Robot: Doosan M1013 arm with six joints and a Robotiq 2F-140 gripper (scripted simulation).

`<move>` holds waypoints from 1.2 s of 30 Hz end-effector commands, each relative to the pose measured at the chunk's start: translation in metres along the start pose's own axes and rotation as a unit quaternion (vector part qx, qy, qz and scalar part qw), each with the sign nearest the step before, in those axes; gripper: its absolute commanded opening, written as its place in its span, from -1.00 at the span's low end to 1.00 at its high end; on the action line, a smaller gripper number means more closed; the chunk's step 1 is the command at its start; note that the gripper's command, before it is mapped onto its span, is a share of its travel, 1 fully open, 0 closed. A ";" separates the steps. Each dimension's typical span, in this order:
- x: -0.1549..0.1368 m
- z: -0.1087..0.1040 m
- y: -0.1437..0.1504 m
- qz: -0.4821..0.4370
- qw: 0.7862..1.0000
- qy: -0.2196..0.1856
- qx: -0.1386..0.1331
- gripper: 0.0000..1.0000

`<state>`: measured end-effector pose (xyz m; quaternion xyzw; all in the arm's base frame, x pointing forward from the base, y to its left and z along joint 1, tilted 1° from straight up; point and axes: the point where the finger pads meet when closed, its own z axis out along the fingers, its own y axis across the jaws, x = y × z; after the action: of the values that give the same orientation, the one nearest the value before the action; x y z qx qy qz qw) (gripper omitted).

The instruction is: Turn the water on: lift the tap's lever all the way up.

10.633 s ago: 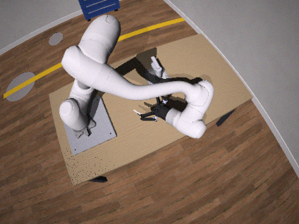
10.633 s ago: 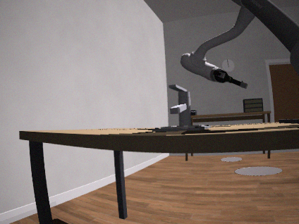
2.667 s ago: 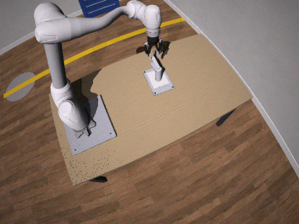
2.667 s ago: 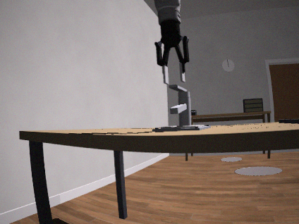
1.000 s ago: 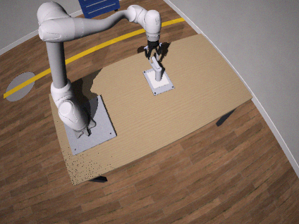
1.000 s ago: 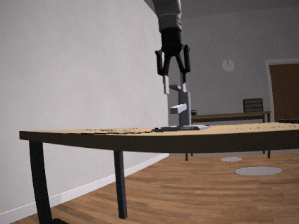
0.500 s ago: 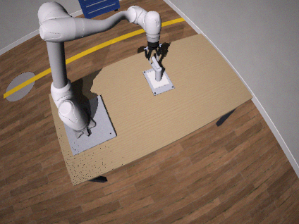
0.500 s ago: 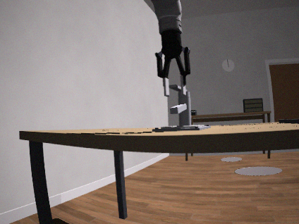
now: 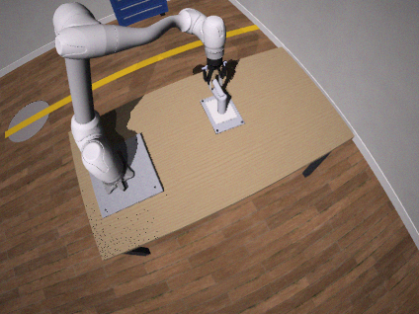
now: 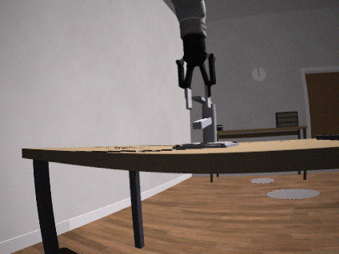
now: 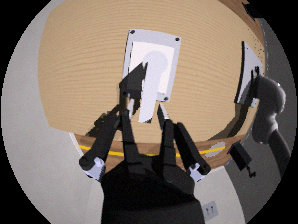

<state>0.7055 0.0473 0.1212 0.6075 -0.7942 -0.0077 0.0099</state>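
Note:
The grey tap point(image 9: 222, 103) point(image 10: 213, 124) stands upright on a square white base plate point(image 9: 235, 121) point(image 10: 221, 145) point(image 11: 139, 43) on the wooden table point(image 9: 282, 109) point(image 10: 120, 156). Its lever point(image 9: 216, 88) point(image 10: 198, 97) point(image 11: 140, 78) sticks out from the top of the column. The spout point(image 10: 201, 124) sits lower on the same side. My gripper point(image 9: 214, 77) point(image 10: 197, 102) point(image 11: 146, 106) points straight down over the lever's free end. Its fingers are partly open, one on each side of the lever. I see nothing gripped between them.
The arm's own base stands on a grey mounting plate point(image 9: 145, 180) at the table's near left corner. A wall runs behind the table's far edge. A blue cabinet point(image 9: 138, 9) stands beyond the yellow floor line.

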 end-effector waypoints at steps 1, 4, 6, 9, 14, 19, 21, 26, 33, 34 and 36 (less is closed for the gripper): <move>0.000 0.000 0.000 0.000 1.000 0.000 0.000 -0.25; 0.000 0.000 0.000 0.000 1.000 0.000 0.000 -0.25; 0.000 0.000 0.000 0.000 1.000 0.000 0.000 -0.25; 0.000 0.000 0.000 0.000 1.000 0.000 0.000 -0.25; 0.000 0.000 0.000 0.000 1.000 0.000 0.000 -0.25; 0.000 0.000 0.000 0.000 1.000 0.000 0.000 -0.25; 0.000 0.000 0.000 0.000 1.000 0.000 0.000 -0.25; 0.000 0.000 0.000 0.000 1.000 0.000 0.000 -1.00; 0.000 0.000 0.000 0.000 1.000 0.000 0.000 -1.00; 0.000 0.000 0.000 0.000 1.000 0.000 0.000 -1.00; 0.000 0.000 0.000 0.000 1.000 0.000 0.000 -1.00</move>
<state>0.7056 0.0473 0.1213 0.6075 -0.7942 -0.0077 0.0099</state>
